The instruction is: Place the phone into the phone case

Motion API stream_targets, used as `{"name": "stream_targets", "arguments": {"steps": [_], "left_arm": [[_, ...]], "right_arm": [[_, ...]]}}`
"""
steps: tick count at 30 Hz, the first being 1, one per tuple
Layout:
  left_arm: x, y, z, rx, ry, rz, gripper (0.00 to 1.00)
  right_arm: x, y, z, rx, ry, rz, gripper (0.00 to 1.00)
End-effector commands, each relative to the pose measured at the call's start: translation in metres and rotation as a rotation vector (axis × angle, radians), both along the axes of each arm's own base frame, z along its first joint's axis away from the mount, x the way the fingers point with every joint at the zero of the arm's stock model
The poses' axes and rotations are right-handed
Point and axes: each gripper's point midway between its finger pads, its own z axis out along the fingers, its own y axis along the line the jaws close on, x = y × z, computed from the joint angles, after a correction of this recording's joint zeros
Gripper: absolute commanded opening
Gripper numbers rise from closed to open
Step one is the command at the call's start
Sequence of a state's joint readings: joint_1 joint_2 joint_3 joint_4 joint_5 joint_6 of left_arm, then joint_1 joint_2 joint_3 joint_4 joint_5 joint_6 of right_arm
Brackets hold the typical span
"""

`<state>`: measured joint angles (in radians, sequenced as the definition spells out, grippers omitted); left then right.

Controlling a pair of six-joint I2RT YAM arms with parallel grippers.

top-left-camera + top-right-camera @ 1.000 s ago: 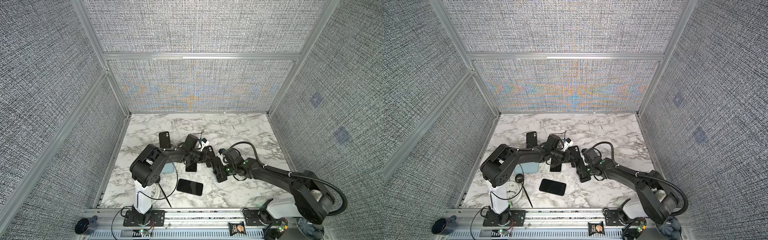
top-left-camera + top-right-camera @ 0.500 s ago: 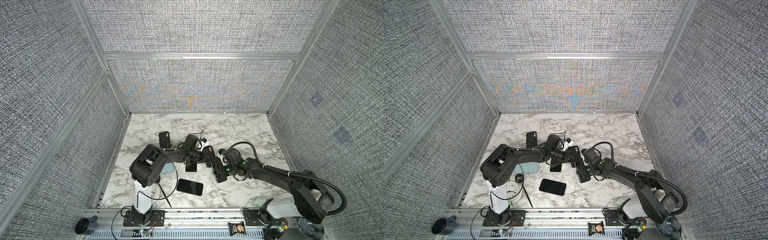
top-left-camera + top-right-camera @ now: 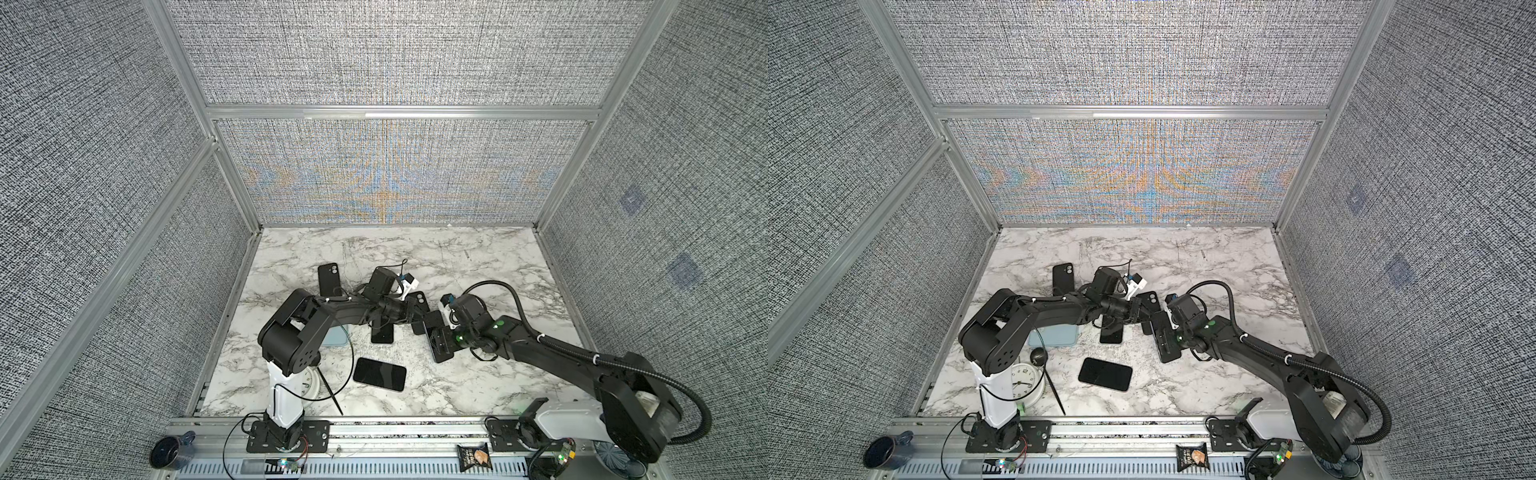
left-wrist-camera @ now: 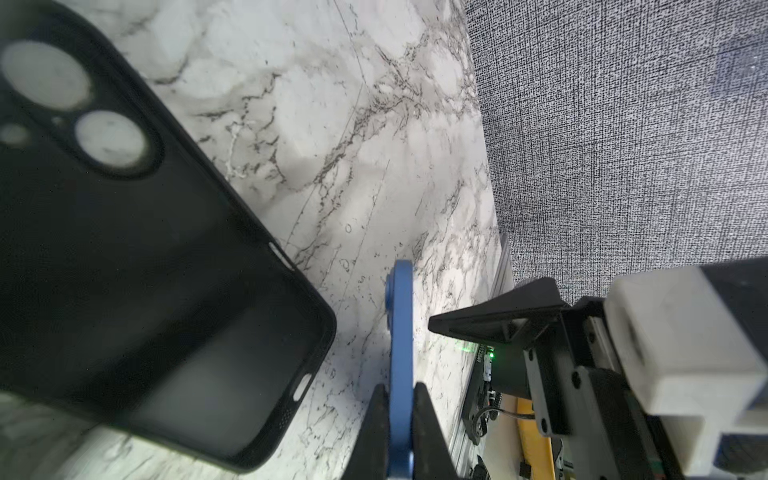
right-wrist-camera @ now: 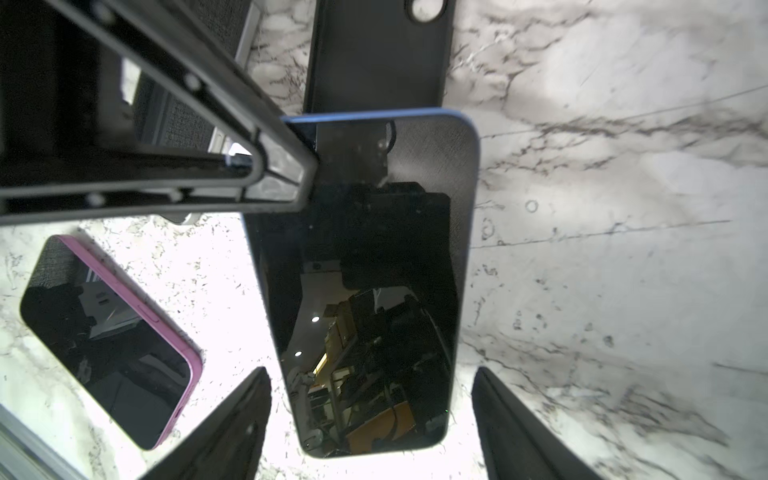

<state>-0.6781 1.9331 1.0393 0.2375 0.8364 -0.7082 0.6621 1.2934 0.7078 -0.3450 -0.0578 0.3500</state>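
Note:
The phone (image 5: 365,270) has a blue rim and a dark screen. My left gripper (image 4: 399,386) is shut on its thin edge near one corner. In both top views the left gripper (image 3: 409,315) holds it mid-table. The black phone case (image 4: 137,257) lies open side up just beside the phone, camera holes showing, also in a top view (image 3: 420,300). From the right wrist the phone's far end overlaps the case (image 5: 378,54). My right gripper (image 5: 370,370) is open; its fingers straddle the phone's near end without touching. In a top view the right gripper (image 3: 1158,332) sits right of the phone.
A pink-rimmed phone (image 3: 380,374) lies screen up in front. Another dark phone (image 3: 382,334) lies under the left arm beside a pale blue case (image 3: 337,337). A black cased phone (image 3: 329,277) lies further back. A white clock (image 3: 1023,380) and a black stick (image 3: 1054,395) are front left.
The left jaws have closed onto the phone's edge. The right jaws have spread a little wider off the phone. Both arms have hardly shifted.

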Motion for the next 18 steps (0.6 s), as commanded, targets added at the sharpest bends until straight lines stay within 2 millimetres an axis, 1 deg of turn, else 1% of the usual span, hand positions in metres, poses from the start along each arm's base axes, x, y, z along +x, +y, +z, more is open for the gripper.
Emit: {"name": "stream_targets", "arguments": {"steps": [1,7,9,13,18], "left_arm": [[0.003,-0.002,0.007,-0.018,-0.022,0.003,0.07],[0.007,-0.005,0.017,-0.042,-0.026,0.017,0.06],[0.011,-0.008,0.026,-0.067,-0.012,0.031,0.05],[0.017,-0.014,0.051,-0.127,-0.014,0.044,0.05],[0.029,-0.011,0.064,-0.160,-0.018,0.083,0.04]], "right_arm": [[-0.001,-0.005,0.007,-0.019,-0.017,0.003,0.82],[0.001,-0.009,0.025,-0.018,-0.048,-0.004,0.83],[0.002,-0.012,0.029,-0.016,-0.058,-0.011,0.83],[0.004,-0.018,0.036,-0.019,-0.070,-0.028,0.83],[0.004,-0.023,0.053,0.032,-0.093,-0.063,0.83]]}}
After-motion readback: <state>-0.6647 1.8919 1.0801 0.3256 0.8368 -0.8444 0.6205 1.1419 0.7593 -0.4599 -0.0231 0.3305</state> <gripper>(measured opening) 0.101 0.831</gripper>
